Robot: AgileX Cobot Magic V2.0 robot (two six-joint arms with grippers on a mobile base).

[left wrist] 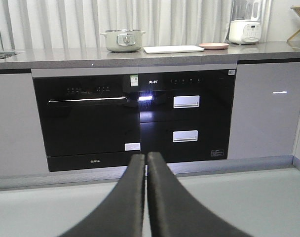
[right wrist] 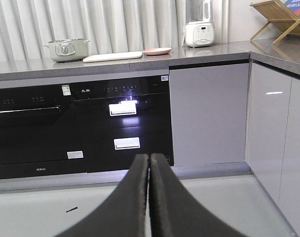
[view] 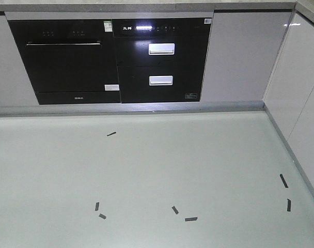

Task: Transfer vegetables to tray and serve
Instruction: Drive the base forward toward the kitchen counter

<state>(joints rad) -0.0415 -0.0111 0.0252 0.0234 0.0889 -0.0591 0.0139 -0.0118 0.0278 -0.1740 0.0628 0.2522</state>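
Note:
The cream-white tray (left wrist: 173, 49) lies flat on the grey countertop (left wrist: 66, 57), far ahead of both arms; the right wrist view shows the tray (right wrist: 112, 57) too. No vegetables show in any view. My left gripper (left wrist: 145, 159) is shut with nothing between its dark fingers, held low over the pale floor. My right gripper (right wrist: 149, 159) is shut and empty as well, pointing at the cabinets. Neither gripper appears in the front view.
A pale green pot (left wrist: 123, 40) stands left of the tray, a pink plate (left wrist: 213, 46) right of it, then a white blender (left wrist: 245, 24). Black built-in oven (view: 69, 59) and drawer unit (view: 161, 62) fill the cabinet front. Dark tape marks (view: 190, 219) dot the floor. A wooden rack (right wrist: 280, 19) sits far right.

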